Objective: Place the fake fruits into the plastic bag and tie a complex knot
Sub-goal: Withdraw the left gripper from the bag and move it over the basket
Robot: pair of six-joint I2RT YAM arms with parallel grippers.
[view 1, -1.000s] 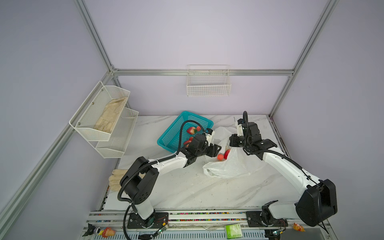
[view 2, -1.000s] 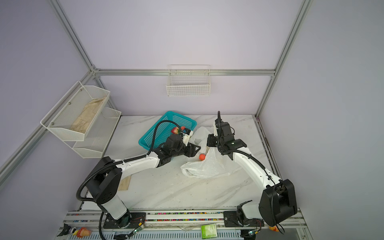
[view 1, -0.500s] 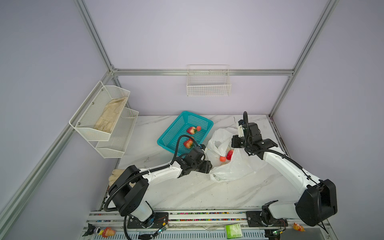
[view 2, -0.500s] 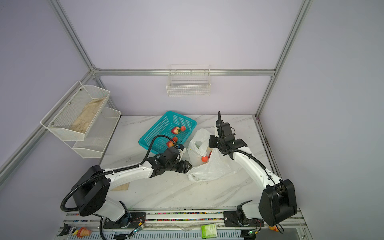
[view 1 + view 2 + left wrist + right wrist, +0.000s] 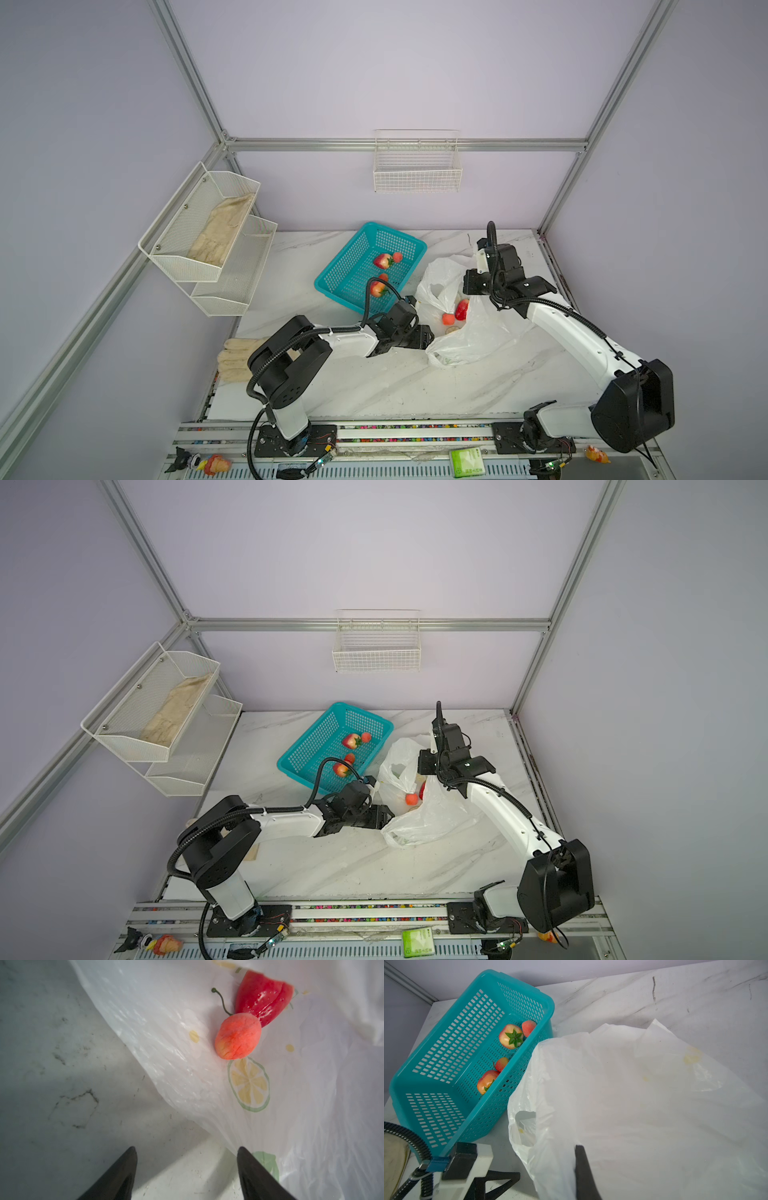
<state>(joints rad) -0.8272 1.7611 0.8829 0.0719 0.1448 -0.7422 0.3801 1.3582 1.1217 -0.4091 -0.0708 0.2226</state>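
The plastic bag [image 5: 478, 336] [image 5: 432, 816] lies crumpled on the marble table, its mouth facing the teal basket [image 5: 332, 266]. My right gripper [image 5: 473, 291] [image 5: 578, 1147] is shut on the bag's raised upper rim; plastic hides one finger. Two fake fruits lie inside the bag, a pink one [image 5: 238, 1036] [image 5: 448, 318] touching a glossy red one [image 5: 262, 997] [image 5: 461, 309]. Several more fruits [image 5: 383, 261] [image 5: 511, 1036] sit in the basket. My left gripper [image 5: 430, 334] [image 5: 186, 1148] is open and empty, low over the table at the bag's near-left edge.
Beige gloves [image 5: 239, 353] lie at the table's left edge beside the left arm. A white wire shelf [image 5: 208, 232] hangs on the left wall and a wire basket [image 5: 417, 170] on the back wall. A green packet [image 5: 467, 459] lies on the front rail.
My left gripper has drawn back from the bag's mouth by the basket, dropped to the table at the bag's near-left edge, and opened wider. The right gripper has kept its hold.
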